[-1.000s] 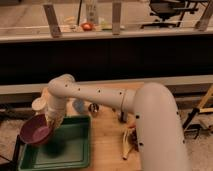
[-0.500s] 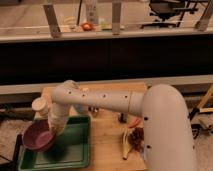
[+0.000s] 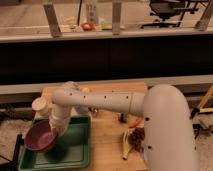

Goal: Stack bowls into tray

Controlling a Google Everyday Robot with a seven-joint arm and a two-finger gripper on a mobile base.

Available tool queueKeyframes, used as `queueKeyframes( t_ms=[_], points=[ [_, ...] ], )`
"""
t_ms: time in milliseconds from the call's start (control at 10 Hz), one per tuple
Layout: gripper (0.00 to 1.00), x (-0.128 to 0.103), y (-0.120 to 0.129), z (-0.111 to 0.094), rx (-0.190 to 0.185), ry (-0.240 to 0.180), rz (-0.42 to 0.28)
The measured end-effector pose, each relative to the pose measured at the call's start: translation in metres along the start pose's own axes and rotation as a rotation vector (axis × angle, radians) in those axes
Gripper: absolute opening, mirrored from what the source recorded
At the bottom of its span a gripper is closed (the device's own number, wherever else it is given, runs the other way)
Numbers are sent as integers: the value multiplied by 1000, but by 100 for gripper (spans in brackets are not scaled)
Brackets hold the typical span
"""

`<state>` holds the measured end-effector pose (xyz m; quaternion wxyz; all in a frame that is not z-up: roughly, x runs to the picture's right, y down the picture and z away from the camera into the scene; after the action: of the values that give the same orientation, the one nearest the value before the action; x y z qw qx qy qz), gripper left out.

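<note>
Sinking lower than a second ago, the purple-maroon bowl [image 3: 40, 136] now hangs tilted over the left side of the dark-green tray [image 3: 75, 148]. Its mouth faces up and toward the camera, and it overlaps the tray's left rim. Whether its base touches the tray floor cannot be told. The gripper [image 3: 58, 128] is at the bowl's right rim, at the end of a white arm that bends down from above. Whether it clamps the bowl or has let go cannot be told. By the look of it, the placing step is nearly finished.

The bowl is round and deep, with a paler glossy inside. The tray is a wide rectangle of smooth plastic with raised sloping rims. It rests on a pale wooden table [image 3: 107, 125], near a cream paper cup [image 3: 40, 105] and a yellow banana [image 3: 125, 146].
</note>
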<state>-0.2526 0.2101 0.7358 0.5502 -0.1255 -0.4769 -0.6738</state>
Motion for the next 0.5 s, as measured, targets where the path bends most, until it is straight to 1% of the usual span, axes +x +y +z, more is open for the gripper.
queueKeyframes(
  t_ms=[300,400,500],
  points=[
    [77,1,1,0,-4,-1,2],
    [80,2,1,0,-5,-2,3],
    [80,2,1,0,-5,-2,2]
  ],
)
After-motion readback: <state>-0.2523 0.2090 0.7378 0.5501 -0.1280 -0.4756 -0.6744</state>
